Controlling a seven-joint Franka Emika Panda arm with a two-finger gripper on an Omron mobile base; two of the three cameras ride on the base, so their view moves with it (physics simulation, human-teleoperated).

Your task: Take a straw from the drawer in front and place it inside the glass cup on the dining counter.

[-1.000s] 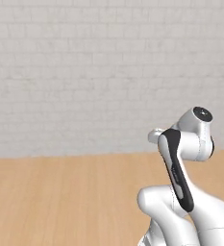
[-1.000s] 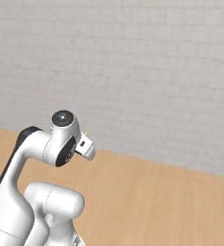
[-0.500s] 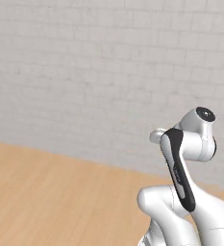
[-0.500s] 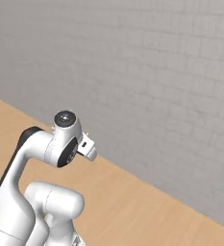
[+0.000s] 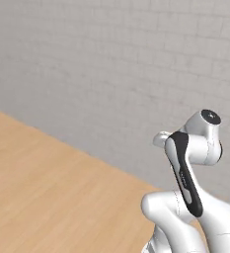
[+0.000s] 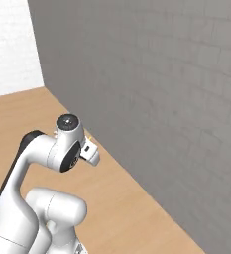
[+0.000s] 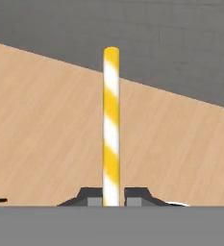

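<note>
Wood floor (image 7: 46,129) lies open beyond claw-held straw (image 7: 111,120).

A grey wall (image 5: 101,64) of faintly outlined rectangular blocks spans the upper part of the left base view. It meets a light wood-grain floor (image 5: 47,197) along a diagonal line. In the right base view, the grey wall joins a brighter white brick wall (image 6: 10,47) at a vertical corner. Lighting is even and diffuse, with no hard shadows on the floor.

Soft, even rendered light, faint shadows, no glare; coarse, slightly blurry textures.
</note>
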